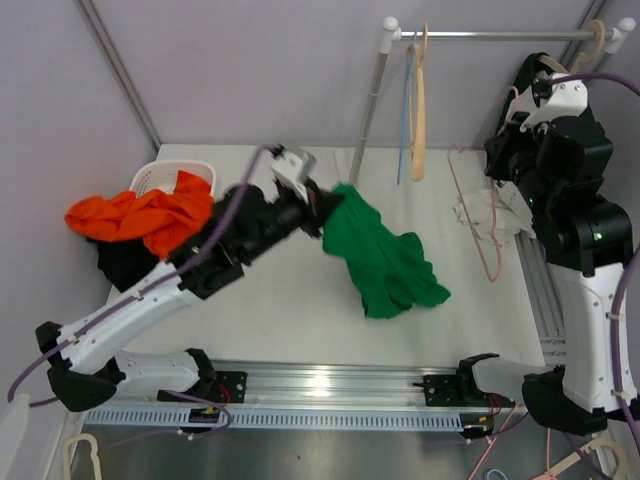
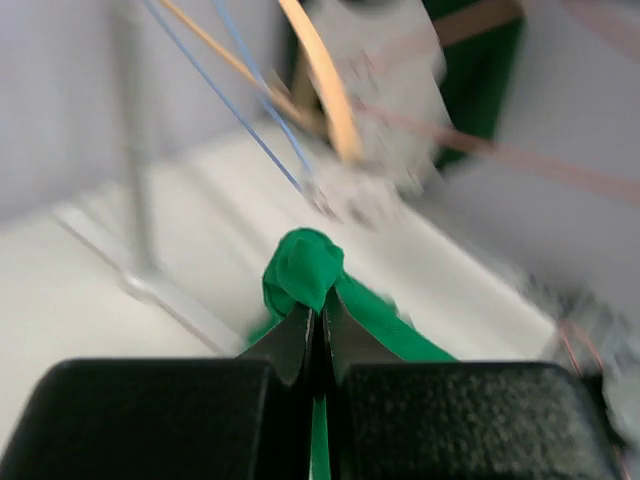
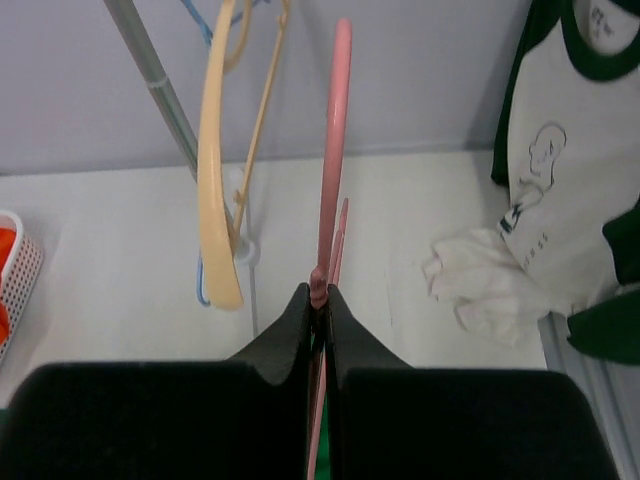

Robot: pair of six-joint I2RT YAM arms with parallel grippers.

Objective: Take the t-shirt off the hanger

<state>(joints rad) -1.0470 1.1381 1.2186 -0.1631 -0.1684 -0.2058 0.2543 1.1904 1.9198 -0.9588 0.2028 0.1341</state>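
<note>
T-shirt (image 1: 385,255) tight inside left hand (image 2: 320,322)

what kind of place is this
Likely a robot lab cell staged for laundry: a clothes rail, a basket of clothes, the left gripper pinching a green t-shirt, the right gripper a pink hanger.
</note>
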